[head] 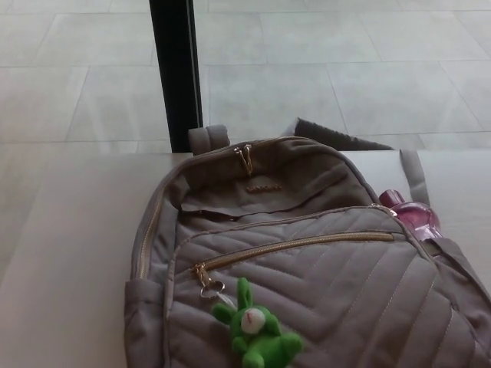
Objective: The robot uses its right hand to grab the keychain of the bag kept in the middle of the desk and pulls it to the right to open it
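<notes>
A grey quilted backpack (307, 276) lies flat on the white desk (69, 253), its top toward the far edge. A gold zipper (295, 245) runs across its front pocket, shut, with the pull at the left end (201, 272). A green plush keychain (257, 330) hangs from a metal ring (211, 290) on that pull and rests on the bag's front. Neither of my hands shows in the head view.
A pink bottle (414, 215) sits in the bag's right side pocket. A black post (175, 73) stands behind the desk's far edge, over a pale tiled floor. Two gold zipper pulls (244, 159) meet at the bag's top.
</notes>
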{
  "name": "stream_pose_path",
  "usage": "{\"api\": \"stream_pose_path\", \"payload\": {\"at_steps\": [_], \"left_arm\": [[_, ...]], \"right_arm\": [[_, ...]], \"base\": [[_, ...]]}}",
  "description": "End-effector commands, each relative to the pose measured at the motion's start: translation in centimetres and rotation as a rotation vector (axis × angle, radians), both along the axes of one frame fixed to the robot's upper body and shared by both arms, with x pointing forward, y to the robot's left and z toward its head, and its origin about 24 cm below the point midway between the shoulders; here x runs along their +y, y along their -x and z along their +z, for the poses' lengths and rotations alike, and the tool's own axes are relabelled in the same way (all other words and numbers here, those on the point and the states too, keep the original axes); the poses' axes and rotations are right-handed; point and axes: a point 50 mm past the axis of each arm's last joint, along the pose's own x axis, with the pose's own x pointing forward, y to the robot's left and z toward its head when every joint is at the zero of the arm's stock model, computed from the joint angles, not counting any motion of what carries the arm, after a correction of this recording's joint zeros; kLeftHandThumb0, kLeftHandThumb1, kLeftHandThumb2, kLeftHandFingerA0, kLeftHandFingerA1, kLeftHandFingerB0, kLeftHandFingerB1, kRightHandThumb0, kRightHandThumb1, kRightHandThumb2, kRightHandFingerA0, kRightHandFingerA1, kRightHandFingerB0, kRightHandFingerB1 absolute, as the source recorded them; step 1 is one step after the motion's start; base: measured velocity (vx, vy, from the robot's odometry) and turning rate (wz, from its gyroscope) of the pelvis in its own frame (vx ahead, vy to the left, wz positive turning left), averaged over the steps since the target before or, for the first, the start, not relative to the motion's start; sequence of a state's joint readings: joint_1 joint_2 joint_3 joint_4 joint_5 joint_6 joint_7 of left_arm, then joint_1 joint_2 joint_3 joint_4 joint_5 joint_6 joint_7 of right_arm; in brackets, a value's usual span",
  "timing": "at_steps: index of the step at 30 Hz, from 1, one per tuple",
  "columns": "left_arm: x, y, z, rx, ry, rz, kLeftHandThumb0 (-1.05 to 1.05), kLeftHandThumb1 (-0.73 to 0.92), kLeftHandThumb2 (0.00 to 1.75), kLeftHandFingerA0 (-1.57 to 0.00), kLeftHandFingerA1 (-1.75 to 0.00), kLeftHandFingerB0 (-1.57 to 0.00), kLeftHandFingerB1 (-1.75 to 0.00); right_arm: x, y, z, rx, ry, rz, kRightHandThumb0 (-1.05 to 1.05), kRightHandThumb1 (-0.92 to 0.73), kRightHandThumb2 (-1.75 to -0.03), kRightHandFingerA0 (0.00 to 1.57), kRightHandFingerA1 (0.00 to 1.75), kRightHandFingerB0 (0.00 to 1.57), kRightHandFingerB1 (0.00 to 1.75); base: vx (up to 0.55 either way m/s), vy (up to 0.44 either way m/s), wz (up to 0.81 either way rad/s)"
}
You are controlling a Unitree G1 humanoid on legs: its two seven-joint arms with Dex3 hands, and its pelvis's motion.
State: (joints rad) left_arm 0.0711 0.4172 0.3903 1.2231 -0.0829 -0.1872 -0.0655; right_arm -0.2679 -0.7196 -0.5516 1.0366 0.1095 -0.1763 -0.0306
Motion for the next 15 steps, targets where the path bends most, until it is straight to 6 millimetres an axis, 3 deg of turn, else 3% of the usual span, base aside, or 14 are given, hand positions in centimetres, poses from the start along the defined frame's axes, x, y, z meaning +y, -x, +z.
{"api": "stream_pose_path", "payload": {"at_steps": [1, 2, 3, 4, 5, 6, 9, 10, 11, 12, 13, 15], "left_arm": [[0.4, 0.1, 0.3, -0.010, -0.005, 0.009, -0.49, 0.54, 0.55, -0.75, -0.74, -0.63, -0.48], [0.4, 0.2, 0.2, -0.006, -0.009, 0.012, -0.50, 0.54, 0.57, -0.73, -0.67, -0.66, -0.50], [0.4, 0.1, 0.3, -0.004, -0.012, 0.010, -0.50, 0.54, 0.57, -0.74, -0.66, -0.67, -0.50], [0.4, 0.0, 0.3, -0.005, -0.015, 0.010, -0.49, 0.55, 0.57, -0.75, -0.68, -0.68, -0.50], [0.4, 0.0, 0.3, -0.004, -0.014, 0.012, -0.49, 0.55, 0.57, -0.75, -0.67, -0.68, -0.50], [0.4, 0.0, 0.2, 0.000, -0.016, 0.007, -0.49, 0.56, 0.57, -0.76, -0.67, -0.67, -0.49], [0.3, 0.0, 0.3, 0.010, -0.026, -0.010, -0.49, 0.57, 0.57, -0.73, -0.67, -0.65, -0.48], [0.3, 0.0, 0.3, -0.001, -0.019, -0.001, -0.49, 0.56, 0.57, -0.72, -0.67, -0.66, -0.49], [0.2, 0.1, 0.1, 0.011, -0.023, -0.003, -0.49, 0.55, 0.57, -0.73, -0.65, -0.67, -0.49], [0.2, 0.1, 0.1, 0.009, -0.020, 0.005, -0.47, 0.55, 0.57, -0.74, -0.67, -0.67, -0.49], [0.2, 0.0, 0.1, 0.009, -0.019, 0.006, -0.47, 0.55, 0.57, -0.73, -0.66, -0.65, -0.48], [0.2, -0.1, 0.1, 0.006, -0.010, 0.003, -0.45, 0.56, 0.57, -0.74, -0.68, -0.65, -0.49]], "right_arm": [[1.8, -3.9, 5.2, -0.260, 0.025, 0.163, -1.05, -0.54, -1.04, 0.90, 1.27, 0.03, 0.56], [4.3, -5.9, 7.0, -0.343, 0.050, 0.254, -1.05, -0.69, -0.67, 0.75, 1.34, 0.05, 0.87], [5.4, -6.6, 7.7, -0.361, 0.079, 0.309, -1.05, -0.54, -1.11, 0.64, 1.18, 0.00, 0.72], [6.9, -7.2, 8.5, -0.378, 0.140, 0.368, -1.05, -0.73, -0.65, 0.52, 1.32, 0.03, 0.84], [7.8, -7.4, 8.9, -0.385, 0.168, 0.413, -1.05, -0.55, -1.11, 0.62, 1.13, 0.00, 0.67], [8.8, -7.6, 9.4, -0.394, 0.198, 0.458, -1.05, -0.54, -1.03, 0.45, 1.03, 0.03, 0.65], [13.0, -7.8, 10.8, -0.447, 0.219, 0.619, -1.05, -0.59, -1.01, 0.43, 0.90, 0.08, 0.58], [14.7, -7.8, 11.4, -0.455, 0.228, 0.689, -0.97, -0.71, -0.62, 0.47, 0.99, 0.04, 0.56], [18.3, -7.2, 12.4, -0.471, 0.272, 0.820, -1.03, -0.57, -0.97, 0.47, 0.77, 0.12, 0.48], [19.9, -7.0, 12.8, -0.497, 0.321, 0.912, -0.93, -0.56, -0.96, 0.42, 0.74, 0.11, 0.49], [21.2, -6.7, 12.9, -0.516, 0.322, 0.974, -0.81, -0.64, -0.60, 0.45, 0.74, 0.20, 0.38], [24.2, -5.6, 13.2, -0.527, 0.372, 1.080, -0.80, -0.61, -0.59, 0.50, 0.57, 0.30, 0.36]], "base": [[-0.01, -0.006, 0.09], [0.00, 0.000, 0.00], [-0.01, -0.006, 0.07], [0.00, 0.000, 0.00], [0.00, 0.000, 0.00], [0.00, 0.000, 0.00], [0.00, 0.000, 0.00], [0.00, 0.000, 0.00], [0.00, 0.000, 0.00], [0.00, 0.000, 0.00], [0.00, 0.000, 0.00], [0.00, 0.000, 0.00]]}}
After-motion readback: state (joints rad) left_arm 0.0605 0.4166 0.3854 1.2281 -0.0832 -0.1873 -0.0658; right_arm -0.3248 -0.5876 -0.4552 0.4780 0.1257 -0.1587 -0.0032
